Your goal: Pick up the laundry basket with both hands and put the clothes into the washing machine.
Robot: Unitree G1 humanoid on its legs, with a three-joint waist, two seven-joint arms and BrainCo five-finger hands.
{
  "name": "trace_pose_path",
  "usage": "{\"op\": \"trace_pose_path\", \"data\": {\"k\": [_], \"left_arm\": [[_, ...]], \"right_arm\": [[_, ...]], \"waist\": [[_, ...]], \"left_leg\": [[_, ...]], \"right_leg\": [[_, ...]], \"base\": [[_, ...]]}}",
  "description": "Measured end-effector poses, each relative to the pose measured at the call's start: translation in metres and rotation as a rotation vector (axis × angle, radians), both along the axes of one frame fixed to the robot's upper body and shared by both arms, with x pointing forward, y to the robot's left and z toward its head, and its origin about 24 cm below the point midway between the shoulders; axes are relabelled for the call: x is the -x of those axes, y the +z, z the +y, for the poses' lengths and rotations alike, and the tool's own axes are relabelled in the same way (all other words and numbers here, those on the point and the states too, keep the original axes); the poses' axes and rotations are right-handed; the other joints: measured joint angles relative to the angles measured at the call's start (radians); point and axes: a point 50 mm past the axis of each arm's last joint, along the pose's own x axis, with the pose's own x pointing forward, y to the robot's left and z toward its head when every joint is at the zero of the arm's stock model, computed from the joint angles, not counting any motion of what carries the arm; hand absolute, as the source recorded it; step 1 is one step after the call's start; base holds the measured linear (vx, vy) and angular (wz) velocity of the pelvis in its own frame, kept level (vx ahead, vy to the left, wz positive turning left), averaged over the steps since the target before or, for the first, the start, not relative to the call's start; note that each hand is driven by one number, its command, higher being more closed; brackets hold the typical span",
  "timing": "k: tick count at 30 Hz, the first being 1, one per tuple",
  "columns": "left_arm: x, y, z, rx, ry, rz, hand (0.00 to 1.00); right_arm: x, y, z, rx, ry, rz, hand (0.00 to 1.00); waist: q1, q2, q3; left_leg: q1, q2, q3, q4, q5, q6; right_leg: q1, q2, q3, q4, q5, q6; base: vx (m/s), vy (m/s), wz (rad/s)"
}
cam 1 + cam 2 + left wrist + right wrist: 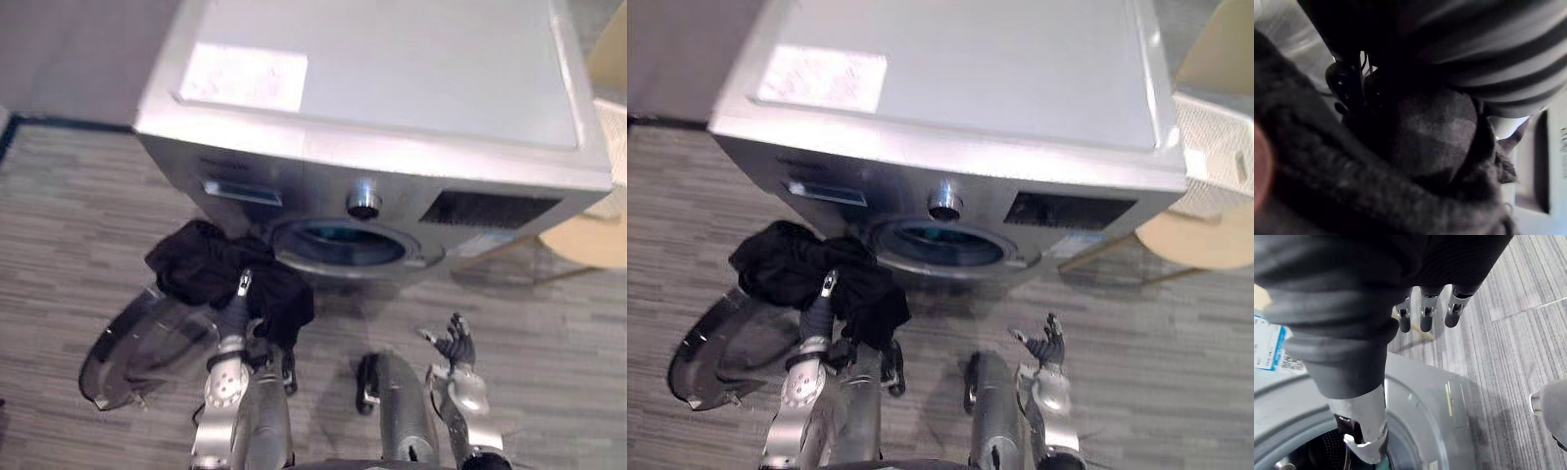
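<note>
One crumpled black garment draped our left hand, centre-left, grip unclear; right hand slack-fingered, empty. Loading, we judged: next, rightward into the silver washing machine.

The grey plank floor carries the silver washing machine, with beige furniture beside it.

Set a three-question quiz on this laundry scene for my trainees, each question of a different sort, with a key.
1. True or false: the door of the washing machine is shut.
2. Fill in: the right hand holds ____.
3. Which carries the black clothes? A: left hand. B: right hand. C: both.
Key: 1 false, the door is open; 2 nothing; 3 A.
</note>
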Motion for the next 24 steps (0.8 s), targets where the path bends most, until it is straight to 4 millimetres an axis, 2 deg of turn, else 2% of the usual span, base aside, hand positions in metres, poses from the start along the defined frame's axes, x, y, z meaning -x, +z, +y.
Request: {"op": "trace_pose_path", "data": {"k": [5,9,15,19,21,23,24], "left_arm": [[-0.033,0.033,-0.029,0.048,-0.097,-0.13,1.0],[-0.053,0.056,-0.057,0.052,-0.198,-0.199,1.0],[-0.074,0.078,-0.086,0.023,-0.276,-0.244,1.0],[-0.085,0.091,-0.103,-0.021,-0.334,-0.268,1.0],[-0.094,0.104,-0.106,-0.035,-0.323,-0.295,1.0],[-0.111,0.131,-0.095,-0.066,-0.265,-0.355,1.0],[-0.121,0.151,-0.082,-0.097,-0.213,-0.403,1.0]], "right_arm": [[-0.011,0.023,0.002,-0.021,-0.056,-0.113,0.0],[-0.014,0.032,0.002,-0.035,-0.095,-0.162,0.0],[-0.014,0.038,0.0,-0.037,-0.126,-0.195,0.0],[-0.016,0.049,-0.001,-0.038,-0.139,-0.263,0.0],[-0.017,0.055,-0.002,-0.035,-0.141,-0.291,0.0],[-0.018,0.063,0.002,-0.036,-0.128,-0.328,0.0],[-0.018,0.067,0.005,-0.039,-0.117,-0.349,0.0]], "waist": [[-0.003,0.002,0.039],[-0.017,0.002,0.048],[-0.04,-0.003,0.05],[-0.061,-0.016,0.059],[-0.065,-0.017,0.06],[-0.079,-0.021,0.062],[-0.088,-0.023,0.063]], "left_leg": [[-0.226,0.059,0.015,0.214,-0.065,0.019],[-0.372,0.081,-0.001,0.333,-0.094,0.024],[-0.531,0.115,-0.024,0.484,-0.138,0.022],[-0.605,0.13,-0.034,0.538,-0.142,0.025],[-0.642,0.145,-0.038,0.557,-0.141,0.026],[-0.682,0.153,-0.044,0.575,-0.141,0.026],[-0.701,0.164,-0.051,0.586,-0.14,0.027]], "right_leg": [[-0.267,0.022,0.054,0.221,-0.046,0.004],[-0.419,0.027,0.065,0.342,-0.071,0.006],[-0.585,0.051,0.085,0.489,-0.099,0.011],[-0.664,0.061,0.094,0.543,-0.1,0.011],[-0.703,0.073,0.094,0.557,-0.099,0.01],[-0.742,0.082,0.094,0.572,-0.094,0.002],[-0.761,0.092,0.091,0.578,-0.092,0.0]], "base": [[-0.08,0.002,-0.29],[-0.08,-0.02,-0.14],[-0.06,-0.047,-0.12],[-0.03,-0.066,-0.08],[-0.02,-0.065,-0.15],[-0.01,-0.056,-0.16],[0.0,-0.056,-0.14]]}}
